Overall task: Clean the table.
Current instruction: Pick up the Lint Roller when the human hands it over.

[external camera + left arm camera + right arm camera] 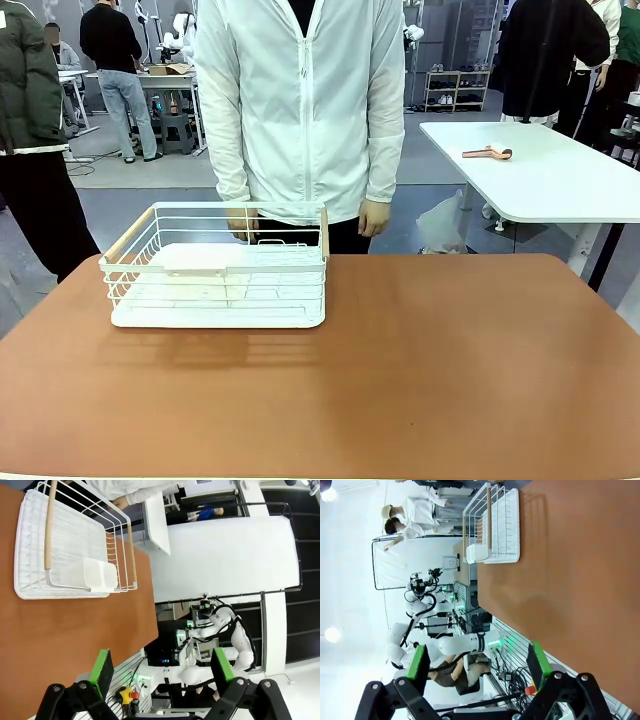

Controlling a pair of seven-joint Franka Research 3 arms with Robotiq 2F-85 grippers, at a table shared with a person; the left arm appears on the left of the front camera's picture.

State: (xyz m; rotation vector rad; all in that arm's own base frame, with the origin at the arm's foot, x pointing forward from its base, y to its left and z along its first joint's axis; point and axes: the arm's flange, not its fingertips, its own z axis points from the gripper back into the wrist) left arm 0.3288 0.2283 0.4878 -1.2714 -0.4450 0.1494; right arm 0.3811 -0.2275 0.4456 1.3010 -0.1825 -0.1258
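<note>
Jaws of the left gripper (161, 672) stand wide apart, empty, near the edge of the reddish-brown tabletop (420, 370). A white wire dish rack (220, 280) sits on its left part. At the right gripper (477, 662), jaws likewise apart, empty.

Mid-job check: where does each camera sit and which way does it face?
Front: fixed on the robot's side, facing across the table at the person behind the wire rack; the person's torso shows.
Left wrist: rolled sideways, looking along the open left gripper toward the wire rack.
Right wrist: rolled sideways, looking along the open right gripper across the table.
Shared: all three see the wire rack.
</note>
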